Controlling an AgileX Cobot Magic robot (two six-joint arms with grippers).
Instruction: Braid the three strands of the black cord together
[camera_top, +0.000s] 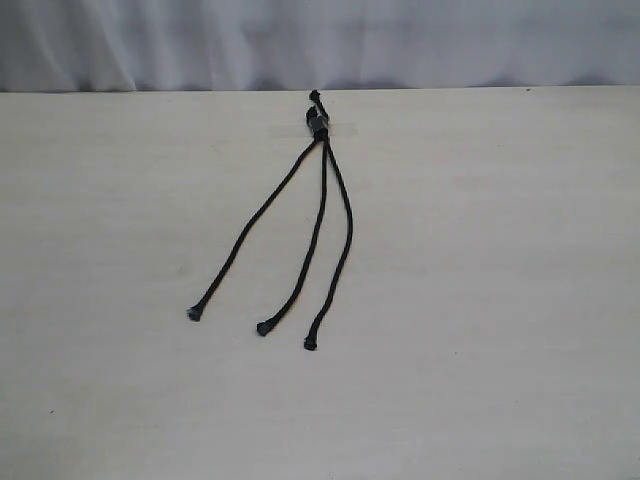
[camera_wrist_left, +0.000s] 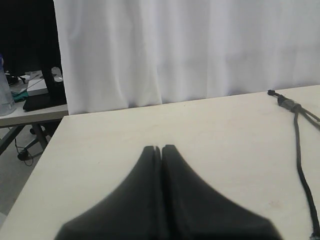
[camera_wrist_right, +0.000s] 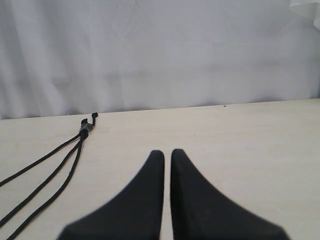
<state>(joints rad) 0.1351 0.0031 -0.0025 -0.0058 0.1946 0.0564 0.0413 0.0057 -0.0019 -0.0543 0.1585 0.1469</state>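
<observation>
The black cord lies on the pale table (camera_top: 500, 300), its knotted end (camera_top: 318, 125) with a short stub near the far edge. From the knot the three strands fan toward the front, unbraided: the left strand (camera_top: 250, 225), the middle strand (camera_top: 312, 240) and the right strand (camera_top: 345, 235). Neither gripper appears in the exterior view. My left gripper (camera_wrist_left: 160, 148) is shut and empty, with the knot (camera_wrist_left: 289, 104) far off to its side. My right gripper (camera_wrist_right: 167, 152) holds nothing; its fingers are almost together, and the knot (camera_wrist_right: 84, 132) and strands (camera_wrist_right: 45, 170) lie well apart from it.
A white curtain (camera_top: 320, 40) hangs behind the table's far edge. In the left wrist view, a side desk (camera_wrist_left: 30, 107) with clutter stands beyond the table's side edge.
</observation>
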